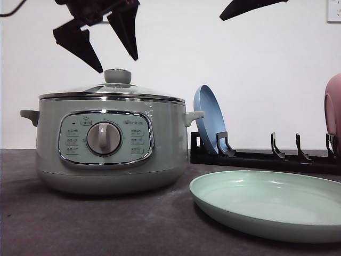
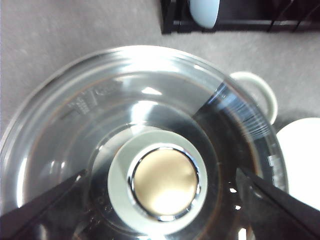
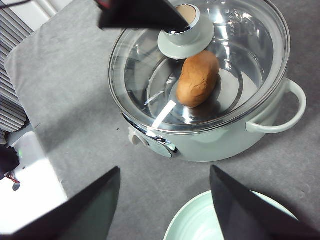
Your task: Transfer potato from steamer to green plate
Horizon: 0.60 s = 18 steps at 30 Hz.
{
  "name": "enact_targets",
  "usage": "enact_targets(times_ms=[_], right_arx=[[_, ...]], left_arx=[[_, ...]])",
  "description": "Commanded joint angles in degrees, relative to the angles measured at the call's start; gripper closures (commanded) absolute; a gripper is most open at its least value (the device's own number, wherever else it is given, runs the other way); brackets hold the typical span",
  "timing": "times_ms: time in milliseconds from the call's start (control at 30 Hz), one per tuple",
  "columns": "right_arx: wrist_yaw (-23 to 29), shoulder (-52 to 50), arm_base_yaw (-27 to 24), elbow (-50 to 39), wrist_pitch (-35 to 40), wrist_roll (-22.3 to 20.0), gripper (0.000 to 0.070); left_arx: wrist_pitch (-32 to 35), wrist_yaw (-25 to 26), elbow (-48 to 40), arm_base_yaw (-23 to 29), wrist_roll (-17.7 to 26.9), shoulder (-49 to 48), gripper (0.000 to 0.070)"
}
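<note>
Lid-removal stage. The left claw, jaws spread wide and empty, hangs just above the knob of the glass lid, which is on the steamer. The potato lies inside, under the glass. The right claw, also open and empty, is raised above the green plate on the worktop. Next, the left claw would likely descend, close on the knob and lift the lid.

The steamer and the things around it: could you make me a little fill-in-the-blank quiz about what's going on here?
1. The potato lies inside the steamer, under its glass ____.
2. The left gripper hangs open right above the lid's ____.
3. The green plate lies flat on the table, while the blue plate stands in a black ____.

Missing words: lid; knob; rack.
</note>
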Motion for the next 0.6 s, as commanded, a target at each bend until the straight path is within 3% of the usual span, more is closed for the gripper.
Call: enact_targets(times_ms=[0, 567], right_arx=[[-0.11, 0.63, 0.24, 0.85, 0.20, -0.66, 0.0347], [-0.09, 0.66, 0.24, 0.85, 0.23, -0.67, 0.0348]], left_arx=[[0.38, -0.73, 1.95, -0.61, 1.19, 1.42, 0.0117], [-0.07, -2.77, 1.95, -2.67, 1.36, 3.51, 0.0157]])
